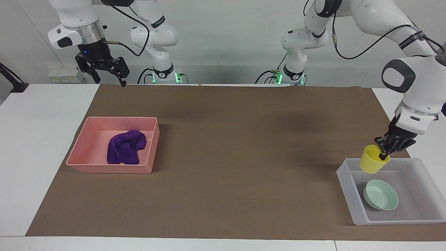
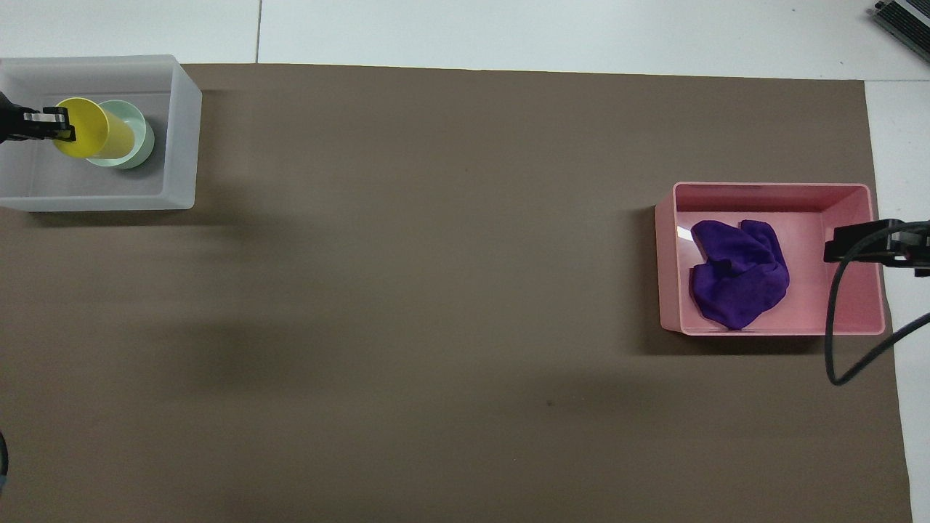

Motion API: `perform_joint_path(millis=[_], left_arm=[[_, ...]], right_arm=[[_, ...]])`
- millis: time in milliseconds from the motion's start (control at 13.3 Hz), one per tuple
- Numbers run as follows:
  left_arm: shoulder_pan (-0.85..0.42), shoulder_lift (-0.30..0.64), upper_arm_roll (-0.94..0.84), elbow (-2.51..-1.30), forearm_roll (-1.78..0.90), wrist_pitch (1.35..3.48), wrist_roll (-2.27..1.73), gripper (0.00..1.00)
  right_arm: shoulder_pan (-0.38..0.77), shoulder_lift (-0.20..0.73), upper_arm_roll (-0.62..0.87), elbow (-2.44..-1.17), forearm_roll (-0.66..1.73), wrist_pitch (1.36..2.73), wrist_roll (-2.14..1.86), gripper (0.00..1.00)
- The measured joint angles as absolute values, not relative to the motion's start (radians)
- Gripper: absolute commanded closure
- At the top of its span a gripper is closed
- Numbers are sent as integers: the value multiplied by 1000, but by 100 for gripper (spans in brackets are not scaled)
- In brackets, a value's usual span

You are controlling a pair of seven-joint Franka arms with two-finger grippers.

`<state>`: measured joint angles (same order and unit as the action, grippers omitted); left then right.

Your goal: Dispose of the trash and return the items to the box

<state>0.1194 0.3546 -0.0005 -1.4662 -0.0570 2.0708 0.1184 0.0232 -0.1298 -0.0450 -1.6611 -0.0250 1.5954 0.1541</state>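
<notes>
Presently catalogued, all placed relative to the translucent whitish rectangular plastic tray (image 1: 414, 214), which sits on the brown mat (image 1: 223, 157) at the left arm's end of the table (image 1: 45, 139): a small yellow plastic cup (image 1: 373, 164), held upright above the tray, the left gripper (image 1: 383, 153) with its jaws pinched shut on the cup's rim, one finger inside, a hold that likely keeps the cup level for lowering into the tray; a shallow mint-green bowl (image 1: 381, 199), already resting on the tray's floor; a soft deep purple fuzzy cloth (image 1: 125, 148), well apart from the tray, lying in the pink opaque rectangular tray (image 1: 83, 164) toward the right arm's end, apparently disposed of. The right gripper (image 1: 108, 75) waits raised by the pink tray, jaws spread and empty. The facing view shows the cup clear of the bowl, whereas the overhead view overlaps them and shows the cup's open mouth (image 2: 80, 127).
</notes>
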Motion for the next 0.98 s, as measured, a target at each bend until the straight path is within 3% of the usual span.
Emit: perform_joint_path(millis=[451,977], left_arm=[[220,621,-42,-1204,-57,2026,119,100],[251,686,-55,-1176,-63,2055,118,100]], right_arm=[[23,-130,-45,-1661,-25,1595,154,0],[23,-130,-45,-1661,-25,1595,154,0]])
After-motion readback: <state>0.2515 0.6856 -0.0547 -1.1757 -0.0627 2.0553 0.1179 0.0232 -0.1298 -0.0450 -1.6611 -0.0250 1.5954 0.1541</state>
